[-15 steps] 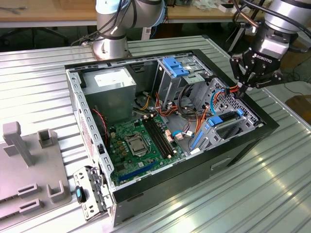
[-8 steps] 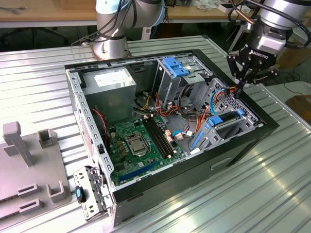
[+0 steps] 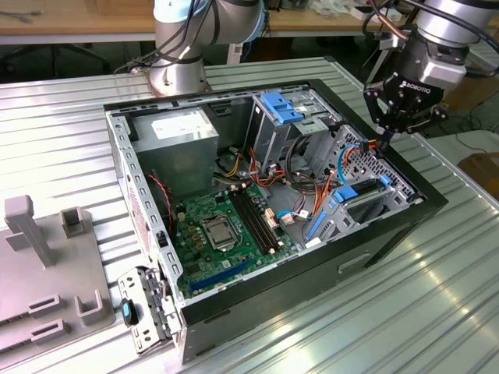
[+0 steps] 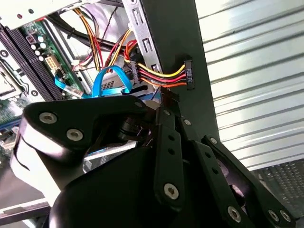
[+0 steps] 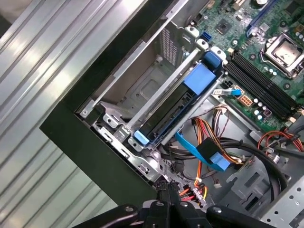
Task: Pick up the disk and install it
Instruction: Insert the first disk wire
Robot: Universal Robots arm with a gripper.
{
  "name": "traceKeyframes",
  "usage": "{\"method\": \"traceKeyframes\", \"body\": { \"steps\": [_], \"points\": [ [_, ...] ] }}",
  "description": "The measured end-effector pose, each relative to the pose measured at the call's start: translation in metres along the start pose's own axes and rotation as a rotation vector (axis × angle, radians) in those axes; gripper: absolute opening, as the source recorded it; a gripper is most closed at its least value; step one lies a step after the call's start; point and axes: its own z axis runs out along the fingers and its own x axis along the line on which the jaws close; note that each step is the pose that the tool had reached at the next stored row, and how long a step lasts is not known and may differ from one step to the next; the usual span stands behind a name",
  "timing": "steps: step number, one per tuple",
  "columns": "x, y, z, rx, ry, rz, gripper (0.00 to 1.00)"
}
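Observation:
The disk [image 5: 167, 112], a dark slab edged by blue rails, lies inside the metal drive cage [image 5: 142, 85] at the corner of the open computer case [image 3: 390, 234]. It also shows in the exterior view, where the disk [image 3: 365, 196] sits low at the case's right side. My gripper [image 3: 387, 134] hangs over the case wall above that cage, apart from the disk, fingers shut to a point. In the second wrist view the fingertips [image 4: 165, 105] sit right by a red, yellow and black cable bundle [image 4: 161, 73] with a black connector [image 4: 188, 74]. Whether they pinch anything is hidden.
The motherboard [image 3: 226, 226] fills the case floor, with loose cables [image 3: 300, 183] and a blue data cable [image 5: 209, 156] beside the cage. A light-blue bracket [image 3: 281, 106] and a grey box with a label [image 3: 175, 128] stand at the back. A grey fixture [image 3: 47, 265] lies at the exterior view's left.

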Motion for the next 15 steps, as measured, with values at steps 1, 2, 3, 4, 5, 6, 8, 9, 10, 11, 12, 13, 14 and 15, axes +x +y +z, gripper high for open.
{"method": "traceKeyframes", "body": {
  "steps": [1,2,3,4,5,6,8,9,10,11,12,13,14,15],
  "points": [
    [0.0,0.0,0.0,0.0011,0.0004,-0.013,0.11],
    [0.0,-0.0001,-0.0002,0.0021,0.0008,-0.027,0.11],
    [-0.0001,-0.0001,-0.0005,0.0029,0.0011,-0.037,0.11],
    [-0.0002,-0.0002,-0.0011,0.0041,0.0019,-0.05,0.11],
    [-0.0003,-0.0003,-0.0019,0.0055,0.0027,-0.059,0.11],
    [-0.0003,-0.0004,-0.0032,0.0065,0.0033,-0.064,0.11],
    [-0.0003,-0.0007,-0.0063,0.0079,0.0039,-0.076,0.11],
    [-0.0003,-0.0008,-0.0073,0.0091,0.0046,-0.086,0.11],
    [-0.0003,-0.0008,-0.0077,0.0101,0.0049,-0.092,0.11],
    [-0.0003,-0.0008,-0.0084,0.0109,0.0053,-0.101,0.11],
    [-0.0003,-0.0009,-0.009,0.0116,0.0058,-0.11,0.11],
    [-0.0005,-0.0011,-0.0096,0.0129,0.0064,-0.118,0.11],
    [-0.0009,-0.0015,-0.0099,0.0137,0.0068,-0.125,0.11],
    [-0.0015,-0.0021,-0.01,0.0147,0.0072,-0.138,0.11]
  ]
}}
